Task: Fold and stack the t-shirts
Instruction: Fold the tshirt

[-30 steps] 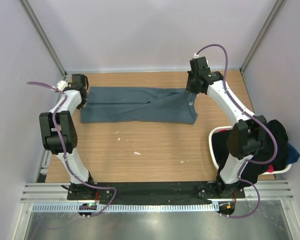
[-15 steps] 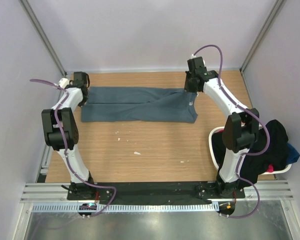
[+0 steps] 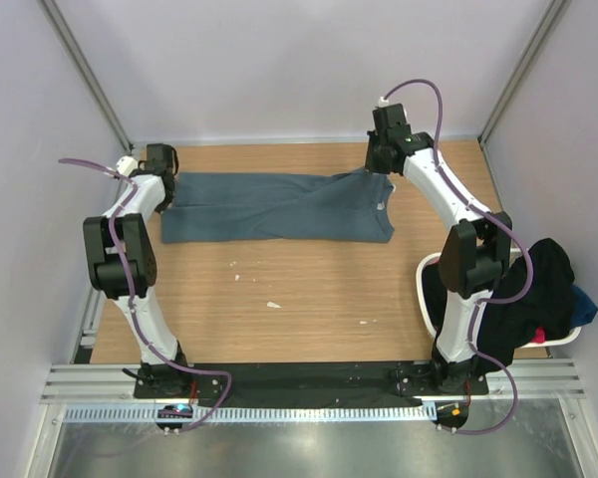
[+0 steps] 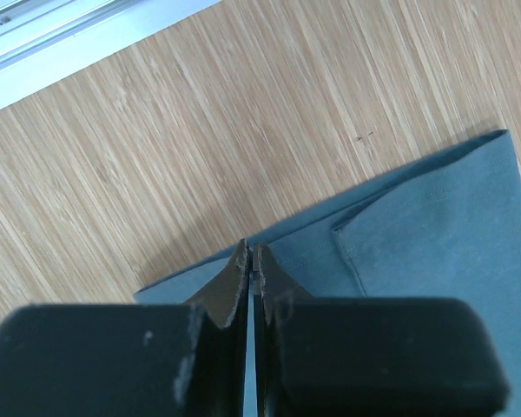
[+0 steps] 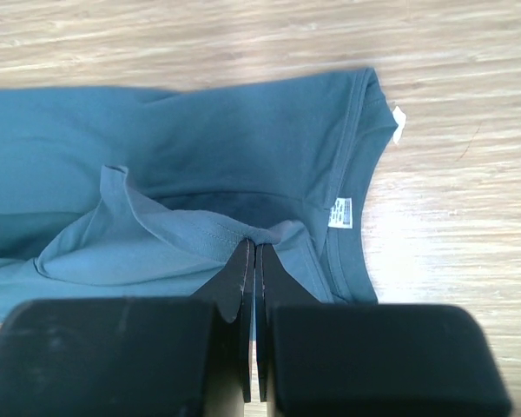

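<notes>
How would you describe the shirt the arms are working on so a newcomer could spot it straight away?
Start at the wooden table; along its far edge lies the slate blue-grey t-shirt. Unlike the dark shirts heaped in the white laundry basket at the right, it lies spread out as one long folded strip, neck to the right.

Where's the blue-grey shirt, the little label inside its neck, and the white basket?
blue-grey t-shirt (image 3: 269, 207), top view, middle of the spread cloth.
neck label (image 5: 339, 212), right wrist view, middle of the label.
white laundry basket (image 3: 421, 277), top view, its bare left rim.
</notes>
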### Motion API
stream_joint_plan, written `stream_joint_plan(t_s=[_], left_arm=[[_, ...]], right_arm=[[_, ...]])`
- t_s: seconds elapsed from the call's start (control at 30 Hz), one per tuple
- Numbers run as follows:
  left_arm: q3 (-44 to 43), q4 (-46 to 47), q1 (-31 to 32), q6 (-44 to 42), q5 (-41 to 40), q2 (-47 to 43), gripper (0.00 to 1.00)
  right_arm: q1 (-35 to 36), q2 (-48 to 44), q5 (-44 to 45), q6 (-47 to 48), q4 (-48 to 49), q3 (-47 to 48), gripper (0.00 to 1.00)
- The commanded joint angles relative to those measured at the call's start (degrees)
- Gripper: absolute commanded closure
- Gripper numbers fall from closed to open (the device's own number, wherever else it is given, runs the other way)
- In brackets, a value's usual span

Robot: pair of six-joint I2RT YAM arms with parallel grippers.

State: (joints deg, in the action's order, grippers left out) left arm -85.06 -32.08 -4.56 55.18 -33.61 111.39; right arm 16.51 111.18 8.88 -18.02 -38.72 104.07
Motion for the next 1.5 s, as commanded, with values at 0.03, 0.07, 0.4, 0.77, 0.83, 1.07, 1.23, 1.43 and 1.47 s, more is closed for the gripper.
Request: stream_joint_plan(t_s=[0.03,0.07,0.4,0.77,0.83,1.07,1.23,1.43,1.47], left_arm=[[1.0,0.5,-1.5,2.0,-3.6,-1.8,1.00],[1.3,0.6,-1.6,2.0,-3.6,-2.1,1.00],[2.5,1.8,-1.9,1.2,-2.7,-2.4,1.00],[1.1,3.2,-1.9,-0.2,-1.6,-0.9,1.00],[0.5,3.4,-1.8,-0.4,-1.1,-0.4,1.00],[-2.1,4.7,-0.1,-2.1,-0.5,1.7,1.00],[-3.4,4.7,0.9,-2.4,-1.1,3.3,1.00],[-3.3,4.6,1.3,-3.1,-1.2,4.4,1.00],[-3.3,4.5,1.3,-3.2,-1.3,4.6,1.00]], right_arm=[[-0.3,0.0,0.8,1.1,1.9,4.3,0.99],[-0.3,0.2,0.4,1.2,1.9,4.6,0.99],[-0.3,2.1,-0.4,1.1,1.4,5.5,0.99],[-0.3,5.6,2.9,1.5,0.0,6.7,0.99],[-0.4,5.5,4.1,1.6,-0.4,6.5,0.99],[-2.0,3.8,4.8,1.4,0.7,4.4,0.99],[-2.1,4.0,3.9,1.3,0.9,4.1,0.99],[-2.1,4.5,3.8,1.0,1.7,3.9,0.99],[-2.1,4.7,3.6,1.0,1.9,4.0,0.99]])
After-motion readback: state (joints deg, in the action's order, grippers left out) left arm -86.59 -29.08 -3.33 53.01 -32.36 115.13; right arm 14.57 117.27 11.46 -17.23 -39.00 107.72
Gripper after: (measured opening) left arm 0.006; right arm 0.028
